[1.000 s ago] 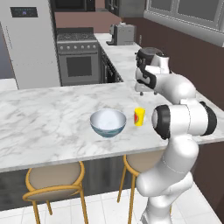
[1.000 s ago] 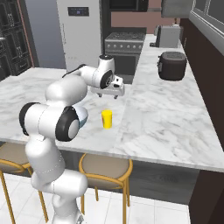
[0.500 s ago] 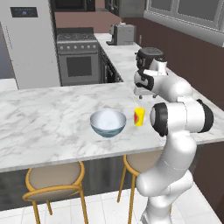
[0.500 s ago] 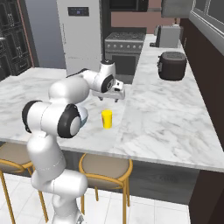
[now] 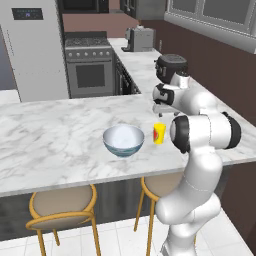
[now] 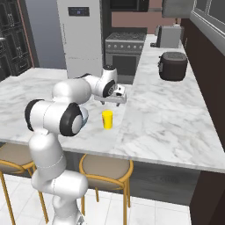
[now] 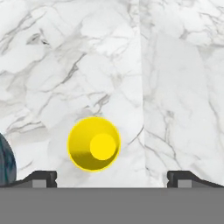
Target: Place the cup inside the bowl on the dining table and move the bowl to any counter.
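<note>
The yellow cup (image 5: 159, 133) stands upright on the dining table (image 5: 50, 135), just right of the blue-grey bowl (image 5: 123, 140), apart from it. My gripper (image 5: 160, 110) hangs open a short way above the cup, pointing down. In the right base view the cup (image 6: 107, 119) sits below and slightly in front of the gripper (image 6: 115, 101); my arm hides the bowl there. Seen from the hand, the cup (image 7: 93, 143) appears from above, left of centre between the wide-apart fingertips (image 7: 41, 177), with the bowl's rim (image 7: 5, 164) at the left edge.
The marble counter (image 6: 171, 105) joins the table on the right and carries a dark rice cooker (image 6: 172, 66) and a coffee machine. Stove (image 5: 90, 70) and fridge (image 5: 32, 50) stand behind. Tan stools (image 5: 62, 205) sit under the table's near edge.
The gripper has come down and slightly nearer, closing in above the cup. Cup and bowl have stayed put.
</note>
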### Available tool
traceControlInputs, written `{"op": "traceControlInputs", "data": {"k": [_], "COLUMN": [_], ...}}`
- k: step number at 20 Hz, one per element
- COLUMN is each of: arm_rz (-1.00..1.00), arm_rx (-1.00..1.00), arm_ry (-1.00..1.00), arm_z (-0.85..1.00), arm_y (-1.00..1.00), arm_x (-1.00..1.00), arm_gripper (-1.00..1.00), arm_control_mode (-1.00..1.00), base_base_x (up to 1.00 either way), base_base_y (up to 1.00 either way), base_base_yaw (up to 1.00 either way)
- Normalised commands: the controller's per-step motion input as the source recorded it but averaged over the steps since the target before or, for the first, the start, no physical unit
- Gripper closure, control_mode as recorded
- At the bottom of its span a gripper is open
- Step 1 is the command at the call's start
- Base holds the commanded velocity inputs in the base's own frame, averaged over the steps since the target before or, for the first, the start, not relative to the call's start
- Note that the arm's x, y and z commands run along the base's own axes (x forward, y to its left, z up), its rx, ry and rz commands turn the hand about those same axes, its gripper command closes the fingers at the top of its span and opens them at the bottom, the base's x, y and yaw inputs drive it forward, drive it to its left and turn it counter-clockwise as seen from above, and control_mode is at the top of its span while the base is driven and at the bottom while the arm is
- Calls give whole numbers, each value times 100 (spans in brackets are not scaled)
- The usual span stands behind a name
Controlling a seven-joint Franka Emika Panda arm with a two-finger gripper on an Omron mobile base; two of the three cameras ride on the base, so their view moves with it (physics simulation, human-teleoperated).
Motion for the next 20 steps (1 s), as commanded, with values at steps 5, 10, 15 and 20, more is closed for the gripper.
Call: {"op": "traceControlInputs", "data": {"k": [5,10,15,20], "arm_rz": [0,0,0,0], "arm_rx": [0,0,0,0], "arm_ry": [0,0,0,0], "arm_z": [-15,-18,-19,-18], "arm_y": [-1,-1,-1,0], "arm_x": [4,4,2,0], "arm_gripper": [-100,-100,-100,-100], "arm_control_mode": [-100,-100,-100,-100], "base_base_x": [0,0,0,0], "base_base_y": [0,0,0,0], "base_base_yaw": [0,0,0,0]}}
